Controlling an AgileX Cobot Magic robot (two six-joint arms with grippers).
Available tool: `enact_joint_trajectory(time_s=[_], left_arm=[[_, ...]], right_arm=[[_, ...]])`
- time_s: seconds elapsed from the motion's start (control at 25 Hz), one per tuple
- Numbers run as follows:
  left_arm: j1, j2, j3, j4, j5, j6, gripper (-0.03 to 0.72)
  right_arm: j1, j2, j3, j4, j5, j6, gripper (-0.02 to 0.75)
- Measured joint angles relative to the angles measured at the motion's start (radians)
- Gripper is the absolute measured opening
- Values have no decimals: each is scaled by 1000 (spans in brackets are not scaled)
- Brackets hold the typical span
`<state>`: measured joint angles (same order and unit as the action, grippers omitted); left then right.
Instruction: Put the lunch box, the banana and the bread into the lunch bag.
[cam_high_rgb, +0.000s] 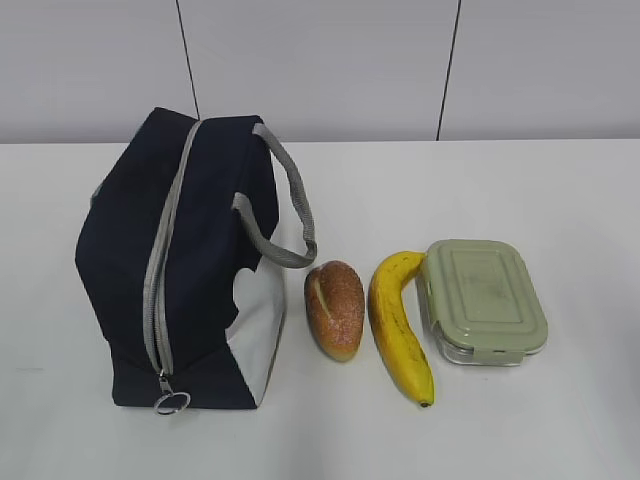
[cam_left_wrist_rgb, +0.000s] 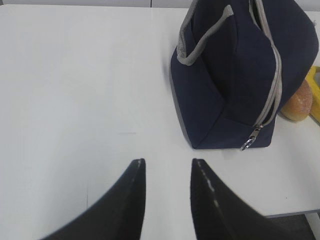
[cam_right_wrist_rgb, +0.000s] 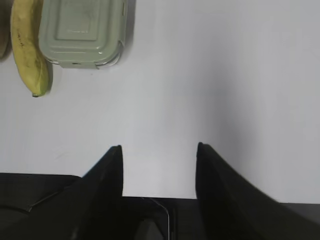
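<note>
White table (cam_high_rgb: 560, 190), seen at a slant from its front edge. The lunch bag (cam_high_rgb: 190, 260), navy with a white lower side panel, stands toward the left edge, its grey zipper (cam_high_rgb: 165, 270) running along the top and down the front end, the ring pull (cam_high_rgb: 172, 403) at the bottom near the front edge; one grey strap handle droops to the right, the other hangs on the left side. To the right of the bag, in a row toward the middle of the table: the lunch box (cam_high_rgb: 487, 298), green lid clipped on, farthest right; the banana (cam_high_rgb: 398, 325), lying lengthwise with its stem touching the box's lid corner and its dark tip toward the front edge; and the bread (cam_high_rgb: 336, 308), just beside the bag's white panel and slightly apart from the banana. The left gripper (cam_left_wrist_rgb: 167, 165) hangs above bare table left of the bag, jaws partly apart, nothing between them. The right gripper (cam_right_wrist_rgb: 160, 147) hangs over the front edge right of the box, jaws wider apart, likewise empty.
</note>
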<state>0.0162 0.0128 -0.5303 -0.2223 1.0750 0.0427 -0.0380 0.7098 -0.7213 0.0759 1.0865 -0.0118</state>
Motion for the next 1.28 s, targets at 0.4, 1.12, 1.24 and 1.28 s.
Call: enact_joint_trajectory(time_s=[0.4,1.12,1.24,1.28], left_arm=[[0,0,0,0,0,0,236],[0,8,0,2,0,0,239],[0,11,0,2,0,0,239],[0,11,0,2,0,0,239]], right_arm=[[-2,365,-132,80,-84,-36,365],[-425,832,-181,807,60,-796,365],[-491,931,-183,877,85,-901,365],[-508,967,-188,887,86,-925,364]])
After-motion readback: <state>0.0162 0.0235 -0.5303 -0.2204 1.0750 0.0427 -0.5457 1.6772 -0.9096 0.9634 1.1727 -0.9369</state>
